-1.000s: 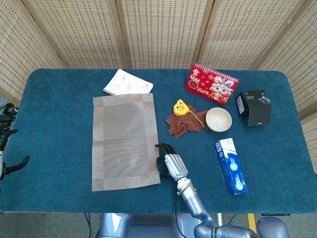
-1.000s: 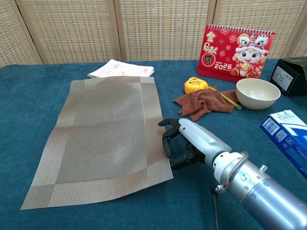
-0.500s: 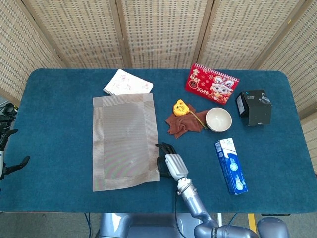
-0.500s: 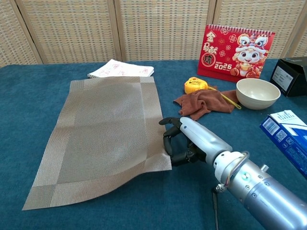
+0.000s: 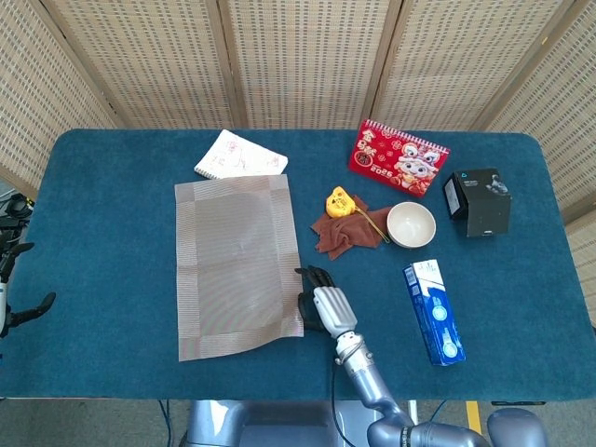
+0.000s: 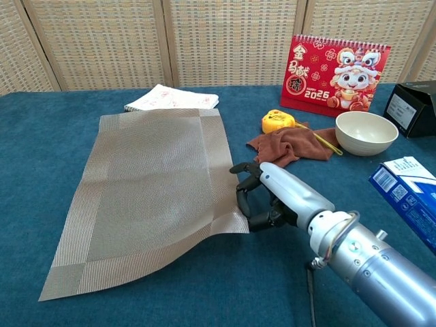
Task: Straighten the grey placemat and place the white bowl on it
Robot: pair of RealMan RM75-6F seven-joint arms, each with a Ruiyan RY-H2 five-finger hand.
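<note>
My right hand (image 6: 262,197) pinches the mat's (image 5: 237,265) near right corner and has dragged it rightward, rucking that edge, while the bowl (image 5: 411,224) waits right of the mat.

Coarse woven grey placemat (image 6: 146,184), smooth glossy white bowl (image 6: 366,133), matt napped blue tablecloth (image 6: 41,136), crumpled brown cloth (image 6: 289,146).

A deep blue cloth covers the table (image 5: 112,233). The grey placemat (image 5: 237,265) is finely ribbed, with a paler woven border. The white bowl (image 5: 411,224) is plain cream-white. A rust-brown rag (image 5: 343,233) is seen beside a yellow tape measure (image 5: 337,201). The desk calendar (image 5: 398,157) is red with cartoon figures.
</note>
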